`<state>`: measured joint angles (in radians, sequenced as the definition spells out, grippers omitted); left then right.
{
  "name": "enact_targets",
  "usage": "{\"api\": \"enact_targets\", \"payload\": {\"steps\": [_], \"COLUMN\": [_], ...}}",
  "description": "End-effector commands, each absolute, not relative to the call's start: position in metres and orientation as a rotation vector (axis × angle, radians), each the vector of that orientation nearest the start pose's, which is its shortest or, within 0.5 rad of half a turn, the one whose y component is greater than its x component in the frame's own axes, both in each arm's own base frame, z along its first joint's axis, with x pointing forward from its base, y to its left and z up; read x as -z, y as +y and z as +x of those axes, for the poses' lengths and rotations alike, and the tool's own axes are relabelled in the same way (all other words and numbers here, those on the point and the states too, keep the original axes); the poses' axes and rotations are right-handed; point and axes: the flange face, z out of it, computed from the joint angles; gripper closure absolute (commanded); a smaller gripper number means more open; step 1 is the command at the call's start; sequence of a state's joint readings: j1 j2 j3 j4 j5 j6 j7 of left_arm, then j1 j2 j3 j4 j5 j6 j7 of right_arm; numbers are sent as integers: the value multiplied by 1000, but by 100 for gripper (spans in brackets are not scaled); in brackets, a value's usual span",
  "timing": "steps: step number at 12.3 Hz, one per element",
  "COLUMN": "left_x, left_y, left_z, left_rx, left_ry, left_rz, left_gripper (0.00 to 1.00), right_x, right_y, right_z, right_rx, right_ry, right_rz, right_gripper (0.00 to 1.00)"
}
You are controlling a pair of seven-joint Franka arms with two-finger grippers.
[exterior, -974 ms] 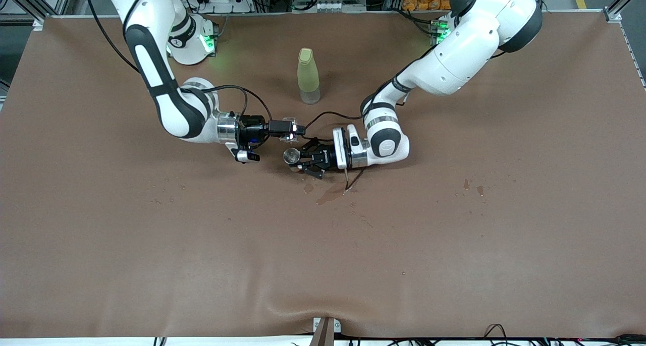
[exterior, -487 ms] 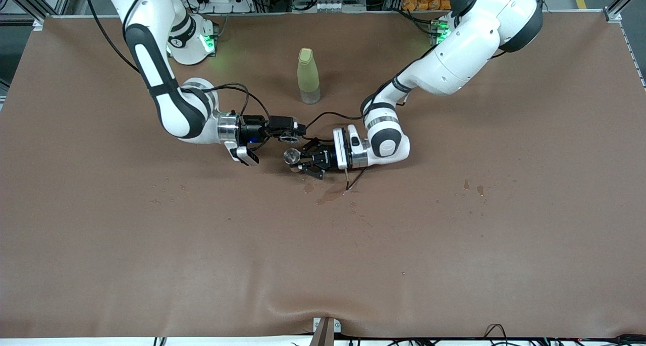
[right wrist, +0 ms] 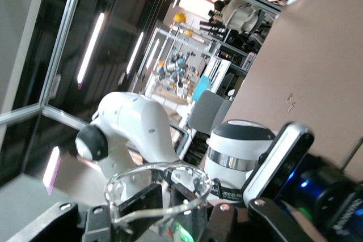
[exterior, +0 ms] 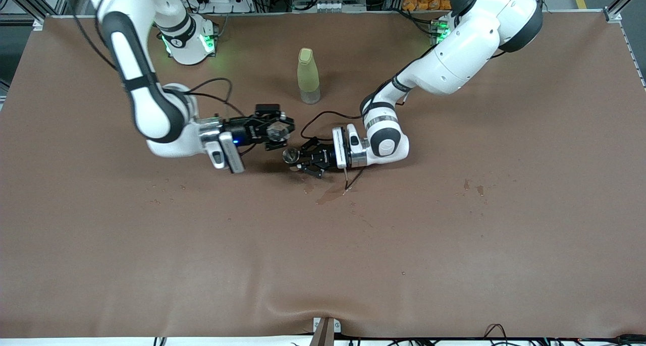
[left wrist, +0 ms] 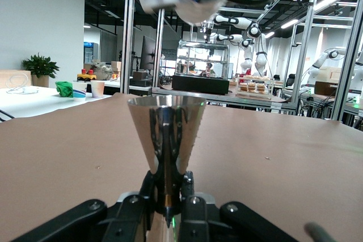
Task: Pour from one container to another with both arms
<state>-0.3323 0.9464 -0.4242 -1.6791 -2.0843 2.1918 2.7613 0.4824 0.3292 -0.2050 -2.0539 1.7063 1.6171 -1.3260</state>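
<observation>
My right gripper (exterior: 275,129) is shut on the tiny clear cup (exterior: 277,127), held tilted well above the table; in the right wrist view its glassy rim (right wrist: 159,188) sits between the black fingers (right wrist: 139,202). My left gripper (exterior: 303,159) is shut on the waist of the shiny metal jigger (exterior: 290,156), which it holds upright. The jigger's cone (left wrist: 166,131) rises from between the left gripper's (left wrist: 167,184) fingers. The clear cup hangs a short way from the jigger's rim, toward the right arm's end of the table.
A tall yellow-green bottle (exterior: 308,76) stands farther from the front camera than both grippers. Dark wet stains (exterior: 327,194) mark the brown cloth just nearer than the left gripper, and small spots (exterior: 472,187) lie toward the left arm's end. A black cable (exterior: 323,116) loops by the left wrist.
The right arm has rolled its wrist and risen a little, keeping the clear cup close to the jigger. The left arm and jigger have stayed put.
</observation>
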Motion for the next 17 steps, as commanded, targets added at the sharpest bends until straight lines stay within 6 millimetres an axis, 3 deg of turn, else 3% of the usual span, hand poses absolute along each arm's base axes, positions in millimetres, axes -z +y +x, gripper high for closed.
{"api": "enact_targets", "payload": {"steps": [1,5,7,10,13,16,17], "left_x": [-113,-118,-126,-165,-188,-186,-185], "left_y": [-444,-400,-377,-339,-266,-186,-146], "left_z": [493,523,535,566,587,599,601], "left_rx": [-1328,-1363,-1355,-1335,-1252,-1271,-1270], "left_ry": [-1106,-1073,-1085,-1070,-1137,-1079,-1089], "left_rz": [1346,1402,1412,1425,1465,1437,1398], "left_gripper": [100,100,100,100,100,100,100], "right_x": [-365,-394,-391,-374,-350,-309,-292], "right_y": [199,107,63,-3,-64,-111,-119], "right_z": [549,564,562,554,543,533,530], "right_rx": [327,382,449,575,693,796,817], "right_ry": [-722,-919,-1008,-1186,-1351,-1436,-1449], "right_rz": [-1512,-1479,-1453,-1430,-1392,-1346,-1328], "right_gripper": [100,100,100,100,100,100,100]}}
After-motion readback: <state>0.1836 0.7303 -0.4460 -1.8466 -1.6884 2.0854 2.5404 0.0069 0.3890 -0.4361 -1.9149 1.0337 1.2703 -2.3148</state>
